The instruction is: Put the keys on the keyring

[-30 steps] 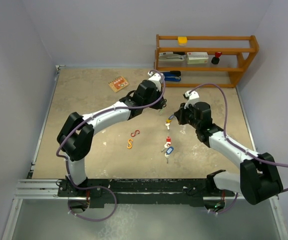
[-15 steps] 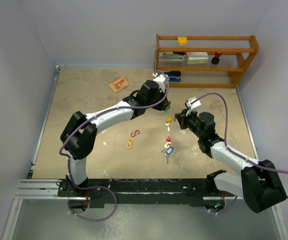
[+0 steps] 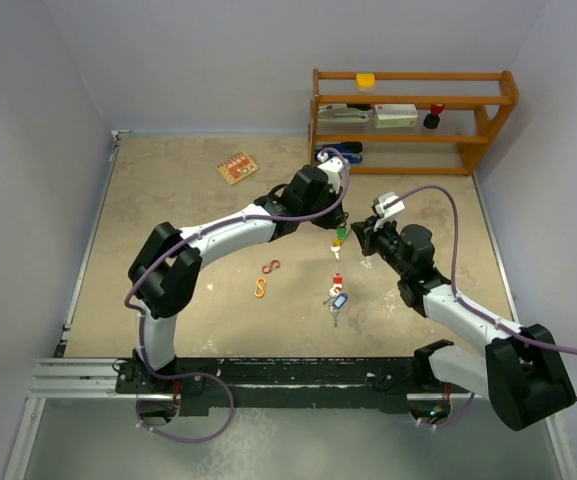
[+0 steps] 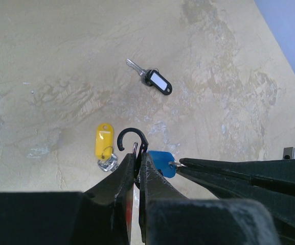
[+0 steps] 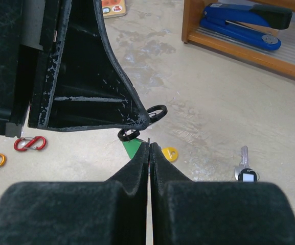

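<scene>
Keys (image 3: 336, 297) scattered; left claw (image 4: 138, 159) clenched on black keyring (image 4: 132, 135), right claw (image 5: 150, 146) on tagged key (image 4: 161, 162).

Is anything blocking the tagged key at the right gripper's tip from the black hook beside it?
Nothing visible. The tagged key at the right gripper hangs right beside the hook pinched in the left gripper; the hook's open end is free. The yellow-tagged key lies aside.

The beige table (image 3: 168, 210) bears tagged keys (image 3: 338, 298), a red clip (image 3: 271, 266) and an orange clip (image 3: 260, 289).
</scene>
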